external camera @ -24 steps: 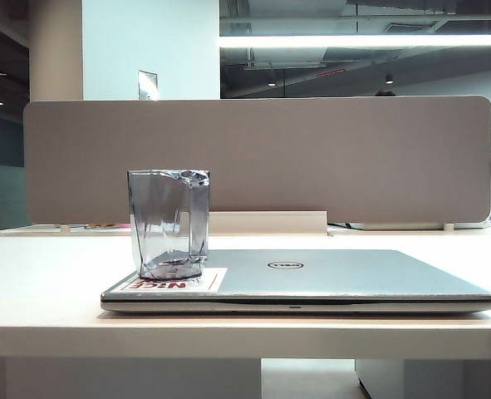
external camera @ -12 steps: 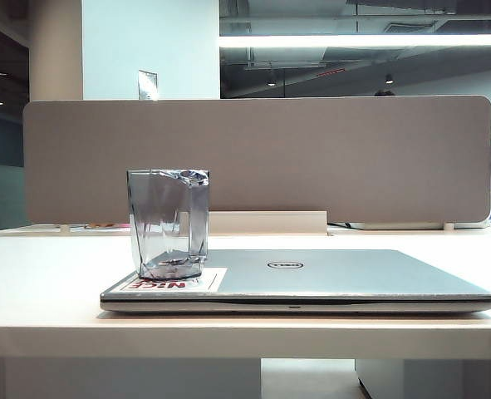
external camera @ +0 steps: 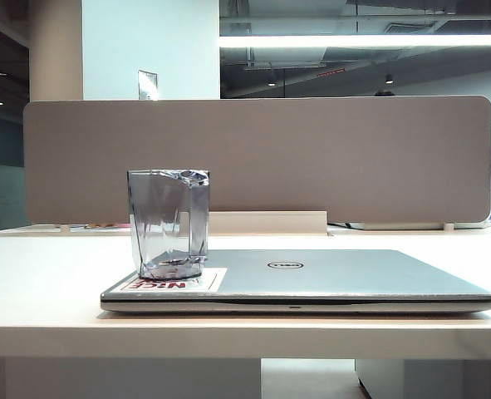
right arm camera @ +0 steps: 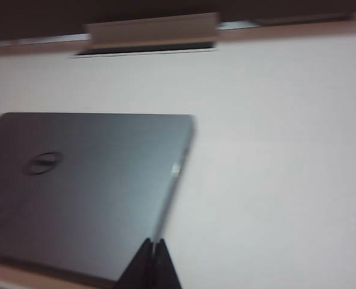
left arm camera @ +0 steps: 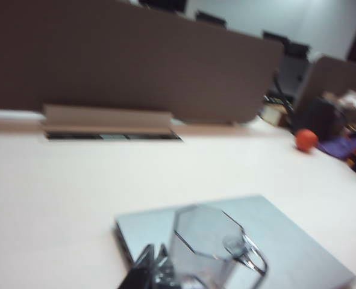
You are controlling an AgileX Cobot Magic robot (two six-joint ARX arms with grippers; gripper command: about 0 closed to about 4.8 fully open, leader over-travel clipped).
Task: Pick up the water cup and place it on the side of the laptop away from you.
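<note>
The clear, grey-blue water cup (external camera: 170, 224) stands upright on the left corner of the closed silver laptop (external camera: 336, 278), over its white-and-red sticker (external camera: 174, 284). Neither arm shows in the exterior view. In the left wrist view, my left gripper (left arm camera: 155, 251) is shut and empty, with its tips well short of the cup (left arm camera: 205, 241). The cup's thin handle (left arm camera: 253, 256) faces away from the gripper. In the right wrist view, my right gripper (right arm camera: 153, 242) is shut and empty. It hovers in front of the laptop (right arm camera: 87, 180), on the side far from the cup.
A grey partition panel (external camera: 257, 158) runs along the back of the white table (external camera: 46, 283). A low white cable box (external camera: 266, 222) sits in front of the panel. An orange ball (left arm camera: 306, 139) lies on the neighbouring desk.
</note>
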